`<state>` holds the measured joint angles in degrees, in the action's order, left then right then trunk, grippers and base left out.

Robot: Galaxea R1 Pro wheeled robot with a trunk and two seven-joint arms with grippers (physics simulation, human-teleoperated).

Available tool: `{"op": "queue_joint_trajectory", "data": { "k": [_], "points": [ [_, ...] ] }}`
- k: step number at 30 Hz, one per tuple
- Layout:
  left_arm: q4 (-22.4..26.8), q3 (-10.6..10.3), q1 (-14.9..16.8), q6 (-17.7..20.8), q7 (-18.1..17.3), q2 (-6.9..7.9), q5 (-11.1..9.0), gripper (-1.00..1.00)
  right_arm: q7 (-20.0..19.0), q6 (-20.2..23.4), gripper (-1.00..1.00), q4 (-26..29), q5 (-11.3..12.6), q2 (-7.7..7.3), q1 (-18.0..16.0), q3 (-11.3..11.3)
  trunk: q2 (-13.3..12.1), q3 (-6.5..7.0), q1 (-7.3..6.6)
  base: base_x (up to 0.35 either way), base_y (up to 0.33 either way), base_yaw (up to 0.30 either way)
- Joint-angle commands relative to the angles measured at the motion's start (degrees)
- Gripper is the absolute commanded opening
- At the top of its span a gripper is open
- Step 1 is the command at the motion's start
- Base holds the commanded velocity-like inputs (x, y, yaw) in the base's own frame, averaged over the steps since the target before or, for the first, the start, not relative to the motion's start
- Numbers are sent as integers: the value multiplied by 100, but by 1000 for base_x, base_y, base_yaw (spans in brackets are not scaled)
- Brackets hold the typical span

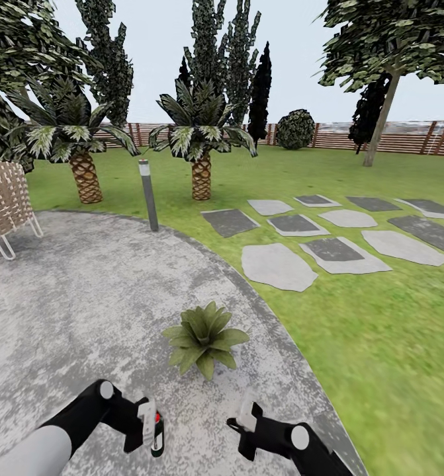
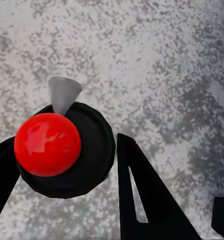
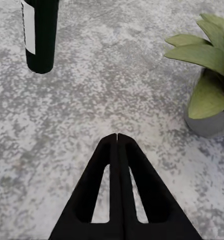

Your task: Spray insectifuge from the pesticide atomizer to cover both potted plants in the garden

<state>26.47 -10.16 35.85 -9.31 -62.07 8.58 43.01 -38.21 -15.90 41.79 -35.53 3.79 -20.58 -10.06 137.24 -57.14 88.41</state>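
My left claw [image 1: 149, 433] is clenched around the pesticide atomizer [image 1: 157, 433], red cap up, above the patio [image 1: 83, 297]. My right claw [image 1: 247, 416] is pinched closed on nothing. The spraying step is at hand: one potted plant [image 1: 205, 338] sits at twelve o'clock, so next I must aim the nozzle there. Bare paving surrounds it; the lawn [image 1: 380, 330] edge curves past at two o'clock.

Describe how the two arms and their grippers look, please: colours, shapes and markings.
Both arms are black with a round grey joint cap; the left arm's upper part is light grey. The left gripper and the right gripper carry whitish parts near the wrist. The fingers are black, tapered triangles with a slot cut through each. No cables or markings show.
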Motion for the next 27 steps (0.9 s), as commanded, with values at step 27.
{"op": "queue_joint_trajectory", "data": {
  "k": [27],
  "points": [
    [53,-573,18,-141,99,-736,13,-100,-389,-27,-100,154,-68,341,-68,4,2,-5,-1,0,0,0]
  ]
}}
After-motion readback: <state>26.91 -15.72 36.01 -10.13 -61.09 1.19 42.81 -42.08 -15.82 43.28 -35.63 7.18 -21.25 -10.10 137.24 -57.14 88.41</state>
